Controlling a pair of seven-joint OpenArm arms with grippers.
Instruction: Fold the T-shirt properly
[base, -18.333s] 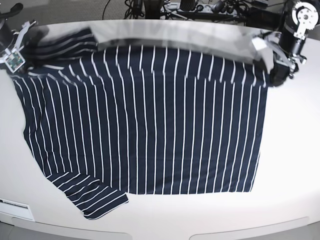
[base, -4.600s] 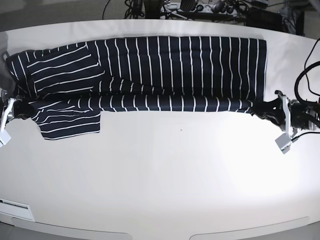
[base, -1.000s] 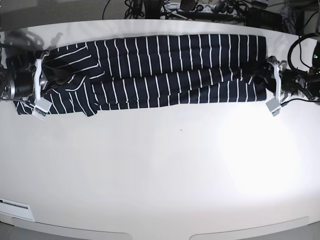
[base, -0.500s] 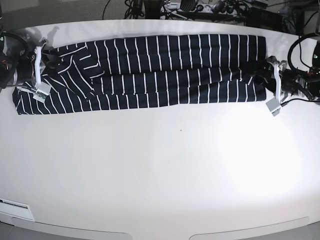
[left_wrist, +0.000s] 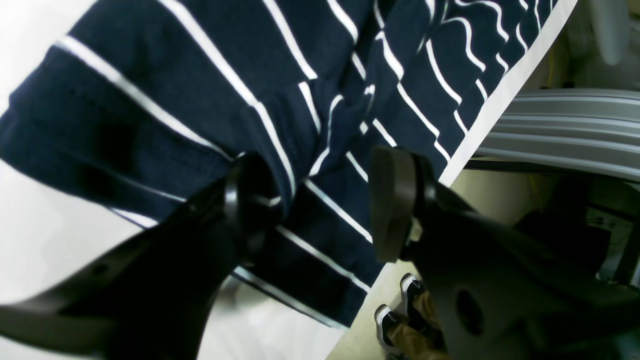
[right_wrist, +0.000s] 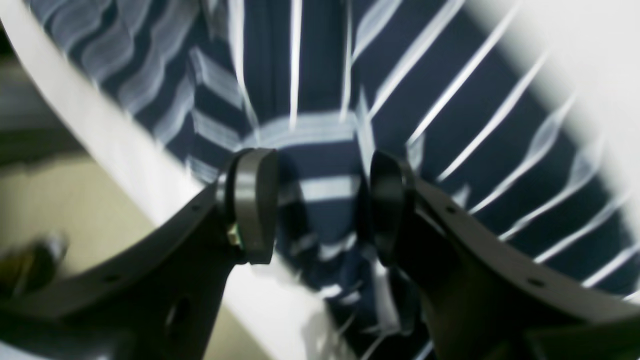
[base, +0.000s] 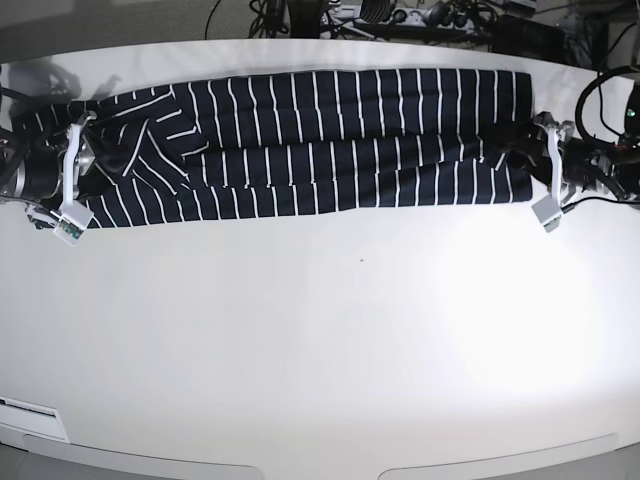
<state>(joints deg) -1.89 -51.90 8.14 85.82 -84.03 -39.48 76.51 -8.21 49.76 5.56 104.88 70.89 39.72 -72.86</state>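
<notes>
The T-shirt (base: 330, 140), dark navy with thin white stripes, lies folded into a long band across the far side of the white table (base: 330, 340). At the band's left end my right gripper (base: 98, 168) is open, and the right wrist view shows its gripper (right_wrist: 320, 205) with jaws apart over blurred striped cloth (right_wrist: 450, 100). My left gripper (base: 522, 165) is at the band's right end. In the left wrist view its gripper (left_wrist: 320, 205) has jaws spread, and hem folds of the T-shirt (left_wrist: 200, 85) lie under and between them.
Cables and dark equipment (base: 400, 15) crowd the area behind the table's far edge. A white label (base: 30, 408) lies at the near left corner. In the left wrist view the table edge (left_wrist: 505, 85) runs just beyond the shirt.
My right gripper has opened and let go of the shirt's left end, and it has shifted slightly toward the near side. The left arm has moved slightly lower and its gripper has opened.
</notes>
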